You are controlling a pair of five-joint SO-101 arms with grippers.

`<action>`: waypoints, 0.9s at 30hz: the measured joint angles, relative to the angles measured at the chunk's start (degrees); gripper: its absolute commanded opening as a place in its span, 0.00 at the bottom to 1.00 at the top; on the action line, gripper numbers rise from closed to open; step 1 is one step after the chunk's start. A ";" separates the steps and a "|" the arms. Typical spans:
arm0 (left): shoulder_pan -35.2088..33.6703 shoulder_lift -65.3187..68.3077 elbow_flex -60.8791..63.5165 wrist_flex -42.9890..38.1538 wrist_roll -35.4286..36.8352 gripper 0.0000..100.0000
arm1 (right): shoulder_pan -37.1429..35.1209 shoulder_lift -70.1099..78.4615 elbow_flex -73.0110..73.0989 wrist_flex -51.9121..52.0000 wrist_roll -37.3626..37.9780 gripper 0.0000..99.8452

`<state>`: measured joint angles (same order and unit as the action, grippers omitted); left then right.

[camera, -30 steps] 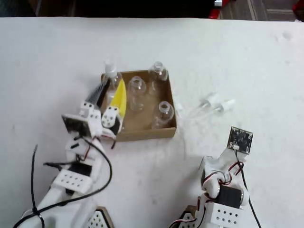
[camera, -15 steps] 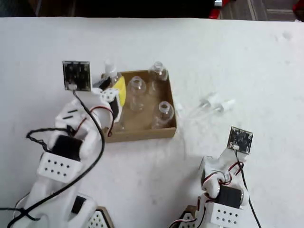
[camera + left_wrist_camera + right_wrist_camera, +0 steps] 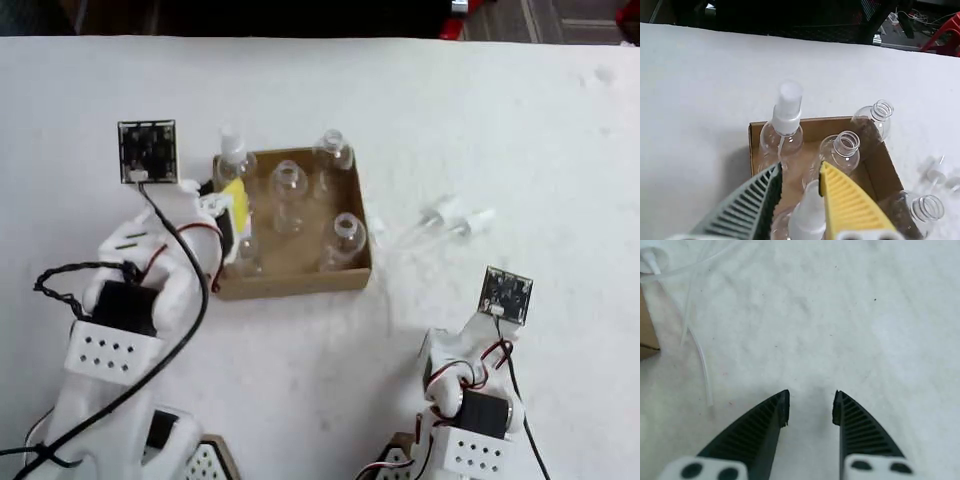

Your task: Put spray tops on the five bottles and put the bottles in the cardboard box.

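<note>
The cardboard box [image 3: 300,283] stands mid-table with several clear bottles upright in it. The back-left bottle [image 3: 234,158] [image 3: 782,135] wears a white spray top. Three bottles [image 3: 288,186] [image 3: 333,150] [image 3: 347,235] have bare necks. My left gripper [image 3: 228,215] [image 3: 800,172] points down into the box's front-left corner, its grey and yellow fingers open around the white spray top [image 3: 807,215] of the bottle [image 3: 245,258] there. Loose spray tops [image 3: 452,215] lie on the table to the right of the box. My right gripper [image 3: 810,407] hangs open over bare table.
Thin dip tubes [image 3: 694,335] of the loose tops trail across the table near my right gripper, beside a corner of the box [image 3: 647,337]. The right arm [image 3: 465,385] rests at the front right. White tabletop stretches all around the box.
My left arm has risen and tipped up, its camera board swinging to the back left. Its gripper has drawn back from the back-left bottle to the front-left bottle. The right arm has kept still.
</note>
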<state>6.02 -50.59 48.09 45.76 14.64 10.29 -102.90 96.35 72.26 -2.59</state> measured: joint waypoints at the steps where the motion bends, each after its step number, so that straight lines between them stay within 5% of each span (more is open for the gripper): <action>1: 0.00 0.00 0.09 0.00 0.00 0.12 | 0.00 0.00 0.00 0.00 0.00 0.13; 27: 1.76 -0.18 0.09 3.43 0.62 0.12 | 0.00 0.00 0.00 0.00 0.00 0.13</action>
<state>7.78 -50.77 48.18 49.19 15.25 10.29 -102.90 96.35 72.26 -2.59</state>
